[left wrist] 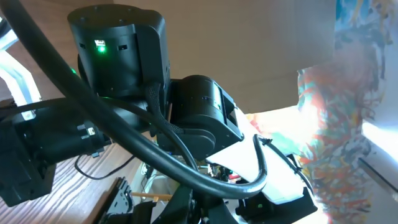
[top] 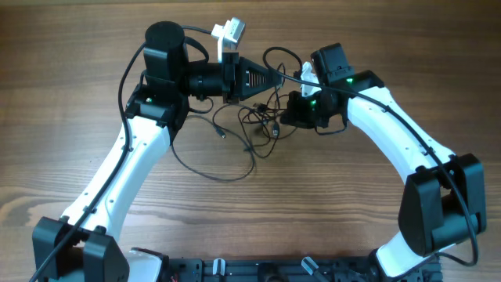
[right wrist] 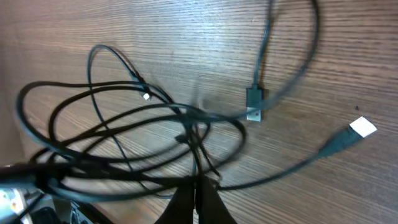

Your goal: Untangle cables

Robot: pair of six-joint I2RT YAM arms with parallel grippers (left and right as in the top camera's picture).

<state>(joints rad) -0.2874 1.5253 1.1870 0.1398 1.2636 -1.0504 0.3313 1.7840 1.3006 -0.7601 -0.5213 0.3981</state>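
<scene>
The cables lie as a loose tangle of thin black loops on the wooden table between the two arms. In the right wrist view the cables spread in overlapping loops. A dark plug and a white-tipped plug lie apart on the right. My right gripper is shut, pinching strands at the near edge of the tangle; overhead it sits at the tangle's right side. My left gripper points right, high above the tangle, and is shut. Whether it holds a strand is hidden.
The left wrist view is filled by the right arm's black housing and a thick arm cable. A thicker black cable loops over the table below the tangle. Black fixtures line the near table edge.
</scene>
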